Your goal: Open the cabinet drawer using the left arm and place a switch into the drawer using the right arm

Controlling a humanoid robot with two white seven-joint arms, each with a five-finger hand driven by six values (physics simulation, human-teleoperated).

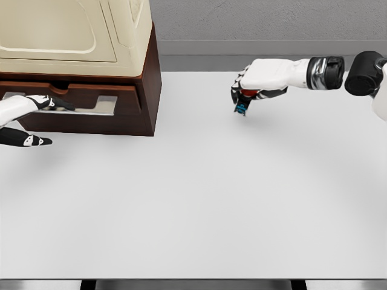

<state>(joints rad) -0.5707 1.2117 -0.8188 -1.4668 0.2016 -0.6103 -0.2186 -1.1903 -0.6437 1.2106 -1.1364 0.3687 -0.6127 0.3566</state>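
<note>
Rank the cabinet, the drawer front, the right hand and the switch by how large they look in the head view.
1. cabinet, cut off by the frame
2. drawer front
3. right hand
4. switch, mostly hidden under the hand, so its full size is unsure

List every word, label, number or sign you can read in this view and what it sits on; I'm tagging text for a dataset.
None can be read.
Cabinet, drawer, table: plain surfaces.
The small switch in the right hand: too small to show any marking.
</note>
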